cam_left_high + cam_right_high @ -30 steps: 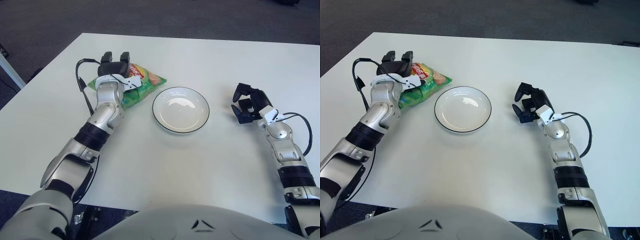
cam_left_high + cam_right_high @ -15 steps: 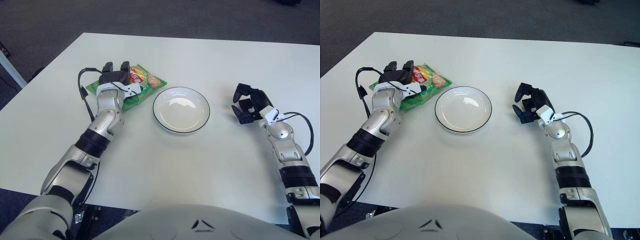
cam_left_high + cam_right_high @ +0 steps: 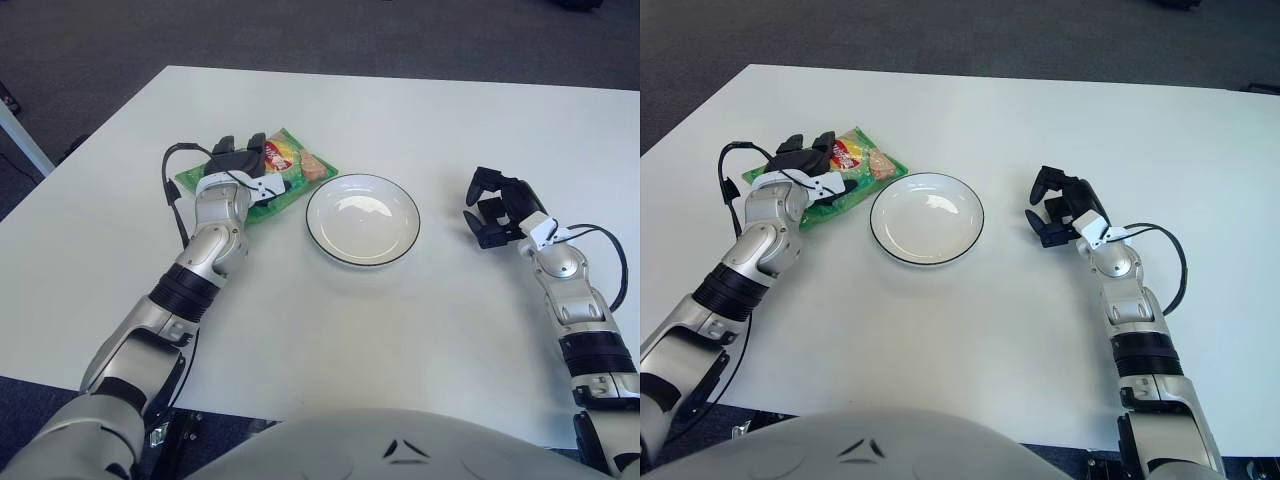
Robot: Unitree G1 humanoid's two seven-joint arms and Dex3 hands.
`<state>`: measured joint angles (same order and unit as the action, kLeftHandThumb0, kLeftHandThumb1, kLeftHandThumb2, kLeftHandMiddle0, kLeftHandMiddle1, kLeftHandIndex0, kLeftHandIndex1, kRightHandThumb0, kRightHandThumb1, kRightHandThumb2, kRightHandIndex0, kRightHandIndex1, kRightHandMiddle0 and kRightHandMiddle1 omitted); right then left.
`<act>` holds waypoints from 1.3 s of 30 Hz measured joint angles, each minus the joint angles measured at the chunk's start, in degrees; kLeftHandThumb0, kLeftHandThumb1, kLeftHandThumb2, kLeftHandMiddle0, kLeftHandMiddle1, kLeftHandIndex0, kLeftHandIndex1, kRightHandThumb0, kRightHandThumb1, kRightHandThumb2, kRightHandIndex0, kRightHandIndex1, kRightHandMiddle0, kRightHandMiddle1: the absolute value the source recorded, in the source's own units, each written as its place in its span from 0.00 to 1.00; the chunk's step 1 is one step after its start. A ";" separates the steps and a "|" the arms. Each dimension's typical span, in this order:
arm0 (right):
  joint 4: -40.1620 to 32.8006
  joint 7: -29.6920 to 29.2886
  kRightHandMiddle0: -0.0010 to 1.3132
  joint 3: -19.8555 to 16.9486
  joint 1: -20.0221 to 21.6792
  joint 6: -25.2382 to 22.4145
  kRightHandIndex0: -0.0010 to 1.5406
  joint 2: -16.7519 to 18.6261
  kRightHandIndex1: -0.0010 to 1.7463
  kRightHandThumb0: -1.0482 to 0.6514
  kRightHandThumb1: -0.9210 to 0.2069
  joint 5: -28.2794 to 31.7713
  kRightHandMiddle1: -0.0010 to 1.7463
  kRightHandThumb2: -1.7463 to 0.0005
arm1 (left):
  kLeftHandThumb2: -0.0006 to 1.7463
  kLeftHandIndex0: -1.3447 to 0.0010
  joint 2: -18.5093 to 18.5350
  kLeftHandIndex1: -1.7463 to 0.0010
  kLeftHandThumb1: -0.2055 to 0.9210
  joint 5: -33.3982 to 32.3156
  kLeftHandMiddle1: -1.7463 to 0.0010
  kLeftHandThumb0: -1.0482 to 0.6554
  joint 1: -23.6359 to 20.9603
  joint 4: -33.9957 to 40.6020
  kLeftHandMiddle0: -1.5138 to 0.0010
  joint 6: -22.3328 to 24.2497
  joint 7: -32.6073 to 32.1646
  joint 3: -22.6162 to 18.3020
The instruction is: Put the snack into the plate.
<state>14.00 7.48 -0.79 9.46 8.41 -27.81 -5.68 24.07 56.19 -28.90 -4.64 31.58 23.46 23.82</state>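
Snack (image 3: 283,167) lies aslant, near end seemingly toward plate (image 3: 361,219).

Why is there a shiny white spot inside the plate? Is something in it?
Nothing is in it. In the left eye view the plate shows a pale glare patch near its far side, light bouncing off the glossy surface; the right eye view shows the same glare. The snack bag under the left hand gleams a little too.

Left hand (image 3: 243,160) lies across the green crinkly snack bag (image 3: 283,172), fingers spread over it, flat on the white worktop (image 3: 330,300). The round white black-rimmed plate (image 3: 362,219) sits just right of the bag. Right hand (image 3: 497,207) shows well right of the plate, fingers closed.
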 measured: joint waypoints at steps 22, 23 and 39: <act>-0.24 0.30 0.52 -0.44 -0.76 0.09 0.85 -0.37 1.00 0.31 0.60 0.13 1.00 0.20 | 0.40 1.00 1.59 0.63 1.00 -5.60 0.16 0.00 -4.90 -12.05 1.00 -12.98 -1.83 0.20; -0.29 0.29 0.52 -0.48 -0.80 0.09 0.85 -0.37 1.00 0.31 0.60 0.13 1.00 0.20 | 0.40 1.00 1.53 0.62 1.00 -5.59 0.12 0.00 -5.17 -12.78 1.00 -13.42 -2.46 0.31; -0.76 0.18 0.52 -0.86 -1.39 0.08 0.85 -0.31 1.00 0.31 0.60 0.13 1.00 0.19 | 0.39 1.00 0.07 0.13 0.72 -5.99 0.00 0.20 -8.88 -23.48 0.75 -18.09 -12.58 1.67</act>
<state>13.24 7.66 -1.64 8.07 8.49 -28.12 -5.55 24.14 50.20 -37.78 -28.12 13.49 10.87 25.48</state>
